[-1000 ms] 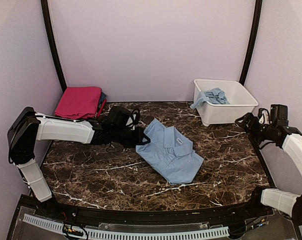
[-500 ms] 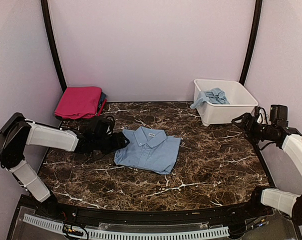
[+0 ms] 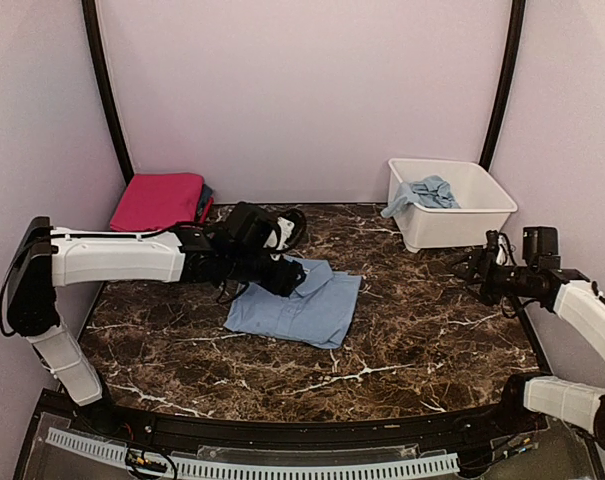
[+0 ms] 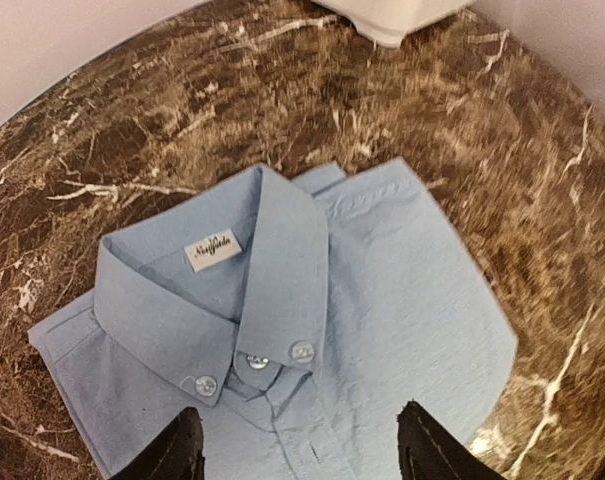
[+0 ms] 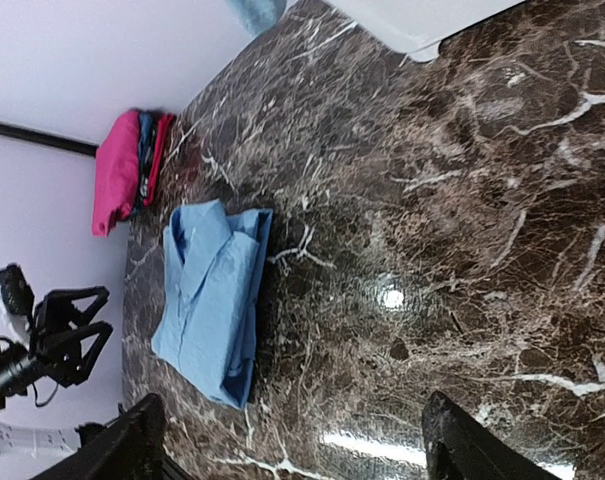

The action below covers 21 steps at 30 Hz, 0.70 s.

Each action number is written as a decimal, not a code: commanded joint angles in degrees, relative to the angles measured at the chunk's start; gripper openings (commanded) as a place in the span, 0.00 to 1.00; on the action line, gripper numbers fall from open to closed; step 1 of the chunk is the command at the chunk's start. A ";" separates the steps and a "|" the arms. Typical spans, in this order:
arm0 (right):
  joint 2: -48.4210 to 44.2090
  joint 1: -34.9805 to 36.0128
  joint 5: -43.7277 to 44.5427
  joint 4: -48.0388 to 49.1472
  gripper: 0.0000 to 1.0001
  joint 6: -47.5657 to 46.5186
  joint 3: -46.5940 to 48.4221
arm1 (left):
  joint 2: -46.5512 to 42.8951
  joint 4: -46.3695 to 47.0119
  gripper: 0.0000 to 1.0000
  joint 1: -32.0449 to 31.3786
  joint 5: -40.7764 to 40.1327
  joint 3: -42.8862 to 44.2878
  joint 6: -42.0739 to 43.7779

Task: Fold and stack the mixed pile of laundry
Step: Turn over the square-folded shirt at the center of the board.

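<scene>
Gaping empty, the left jaws hang just over the folded blue shirt [image 4: 402,320].

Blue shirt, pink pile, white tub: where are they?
Blue shirt [image 4: 392,320]: left wrist view, on its chest.
Pink pile [image 3: 159,200]: top view, on its top fold.
Tub [image 3: 452,229]: top view, on its front wall.

Soft even light; glare on table [image 5: 389,297]; left wrist view blurry.

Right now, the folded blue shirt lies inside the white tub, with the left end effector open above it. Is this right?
No. The folded blue shirt lies on the table, outside the tub, as the top external view shows. The left end effector is open above it.
</scene>
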 commanded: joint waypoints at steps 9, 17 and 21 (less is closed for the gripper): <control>14.47 17.00 3.63 17.16 0.58 5.74 -0.46 | 3.88 -5.33 0.51 11.93 -0.12 -0.73 -4.87; 31.06 24.48 6.02 21.75 0.62 5.38 11.31 | 5.60 0.68 0.50 20.63 11.29 -2.48 -8.15; 40.33 27.44 6.53 21.16 0.61 4.03 19.28 | 7.39 2.34 0.48 21.87 13.81 -2.56 -8.48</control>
